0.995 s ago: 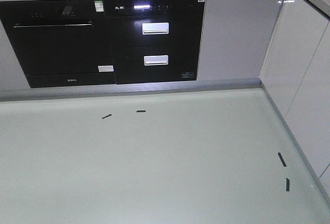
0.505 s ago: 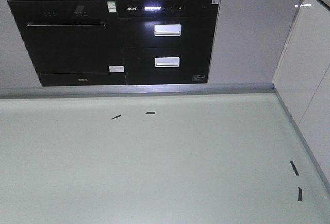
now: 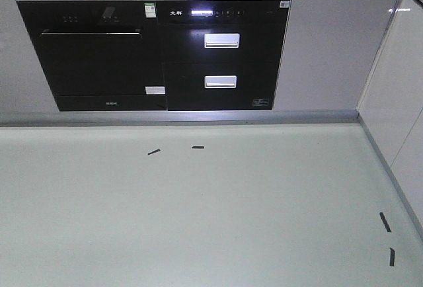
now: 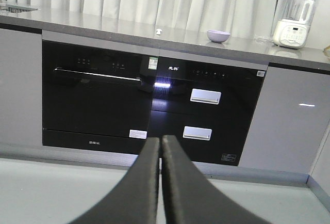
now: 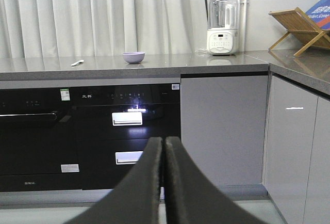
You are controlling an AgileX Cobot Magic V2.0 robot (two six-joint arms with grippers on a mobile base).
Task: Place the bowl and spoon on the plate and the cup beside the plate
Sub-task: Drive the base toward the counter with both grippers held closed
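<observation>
Right wrist view: bowl (image 5: 133, 57) sits upright on the grey counter (image 5: 170, 64), far beyond and above the right gripper (image 5: 164, 141), slightly left of its tips. The spoon (image 5: 77, 62) lies flat on the same counter, further left of the tips, well apart from the bowl. The right fingers (image 5: 147, 182) are pressed together w/ no gap and nothing btw them.

Left wrist view: bowl is up and to the right of the left gripper (image 4: 161, 140), far off. The spoon is almost straight above the tips, tiny & pale, shape hard to make out. The left fingers (image 4: 144, 182) are also closed tight and empty.

Straight ahead of both sets of tips, under the counter edge: black built-in appliances (image 5: 93, 146) w/ two silver handles (image 5: 127, 118) and a lit display (image 3: 201, 13).

A white blender (image 5: 222, 26) stands on the counter, up-right of the right tips. A wooden rack (image 5: 299, 28) is further right on the side counter. Curtains (image 5: 103, 12) hang behind.

Front view: pale floor (image 3: 198, 221) w/ short black tape marks (image 3: 154, 151).
</observation>
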